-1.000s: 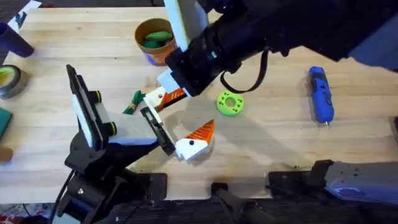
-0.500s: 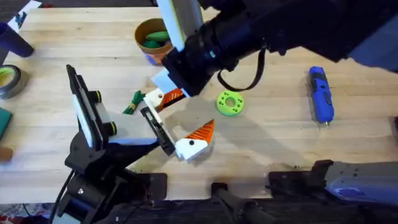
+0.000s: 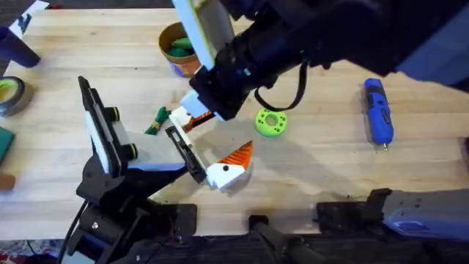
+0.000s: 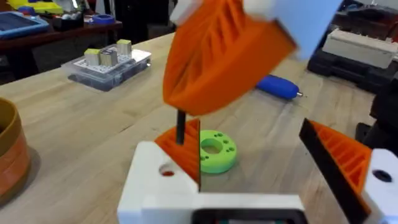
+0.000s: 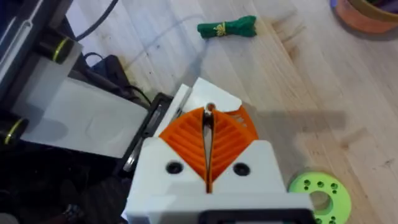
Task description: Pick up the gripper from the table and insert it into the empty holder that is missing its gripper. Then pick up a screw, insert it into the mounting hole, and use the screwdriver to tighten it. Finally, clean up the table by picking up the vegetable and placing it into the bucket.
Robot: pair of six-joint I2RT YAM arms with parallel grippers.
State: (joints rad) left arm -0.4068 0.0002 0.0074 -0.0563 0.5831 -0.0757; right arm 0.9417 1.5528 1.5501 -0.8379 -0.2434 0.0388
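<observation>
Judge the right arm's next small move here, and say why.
Probably ease the right gripper straight down a little, steering the screw toward the mounting hole. The pads are shut on the screw, which hangs tip-down just above the white block of the gripper, close to the hole but not yet in it.

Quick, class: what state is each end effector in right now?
Left end effector: open, holding nothing.
Right end effector: closed on a screw.
</observation>
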